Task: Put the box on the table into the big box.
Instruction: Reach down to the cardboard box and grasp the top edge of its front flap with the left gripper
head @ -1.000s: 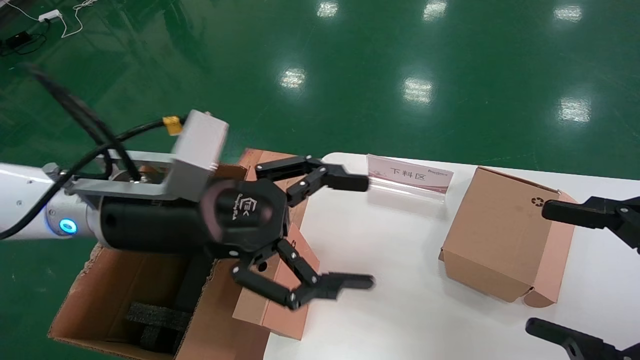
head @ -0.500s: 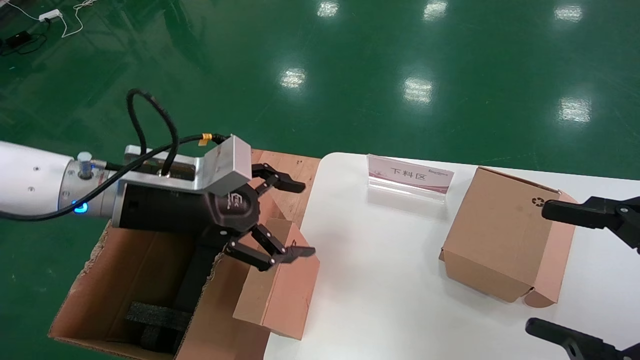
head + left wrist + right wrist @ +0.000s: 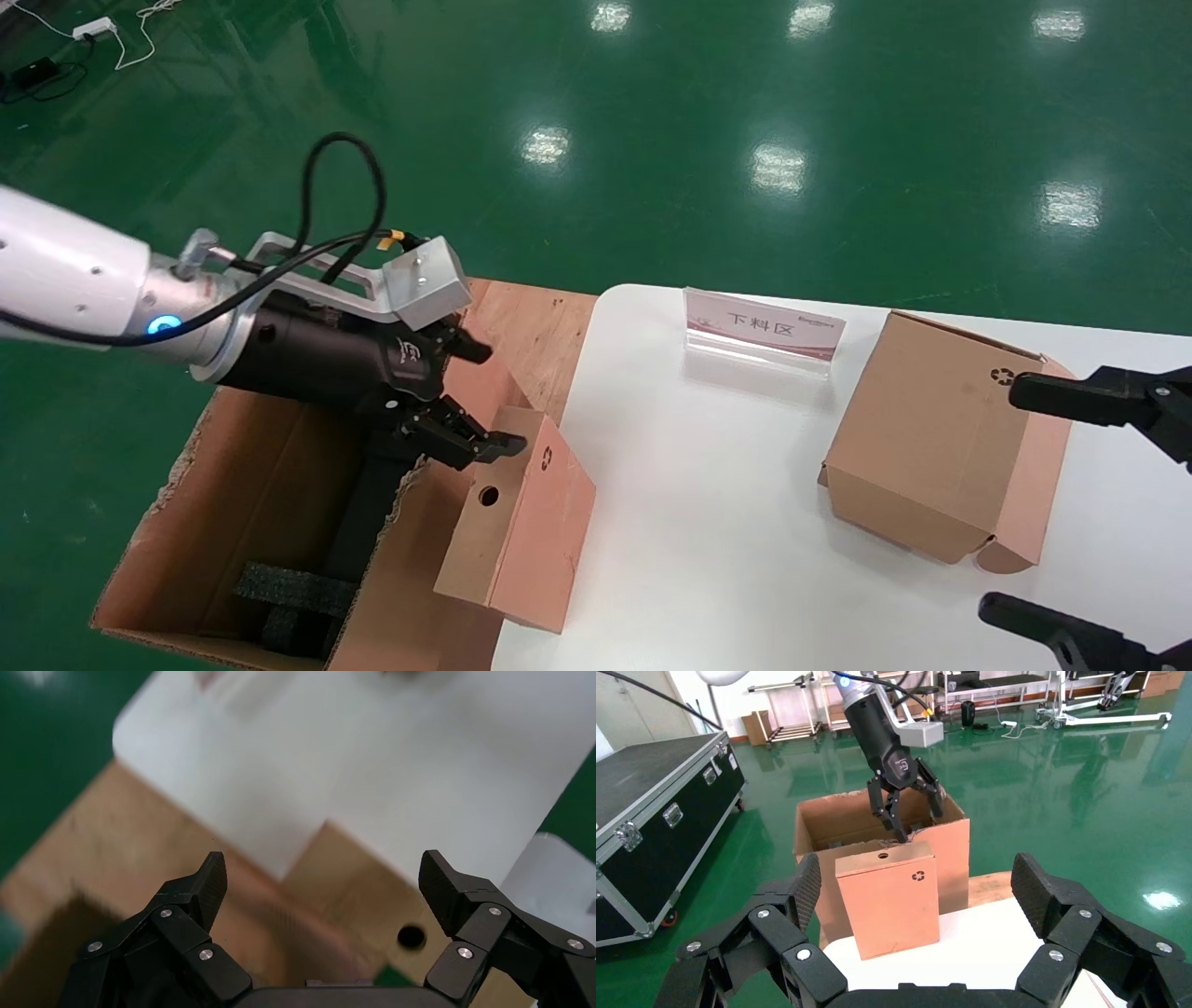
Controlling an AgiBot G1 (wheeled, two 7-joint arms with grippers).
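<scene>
The box (image 3: 521, 531) is a thin brown carton standing on edge at the table's left edge, with a recycling mark and a round hole in its top face; it also shows in the right wrist view (image 3: 891, 903) and the left wrist view (image 3: 365, 896). It leans against the big box (image 3: 223, 503), a torn-rimmed carton on the floor holding black foam (image 3: 289, 596). My left gripper (image 3: 494, 399) hovers open over the big box's table-side wall, one fingertip (image 3: 510, 445) at the box's top edge; I cannot tell if they touch. My right gripper (image 3: 1010, 499) is open at the table's right side.
A chunkier brown carton (image 3: 931, 438) sits on the white table (image 3: 708, 540) right of centre, just before my right gripper. A small sign stand (image 3: 764, 331) is at the table's back edge. A wooden board (image 3: 535, 321) lies behind the big box. A black case (image 3: 659, 790) stands on the floor.
My left gripper has drawn back to the left and dropped from above the table to the box's top edge, still open. The box and the right arm have not moved.
</scene>
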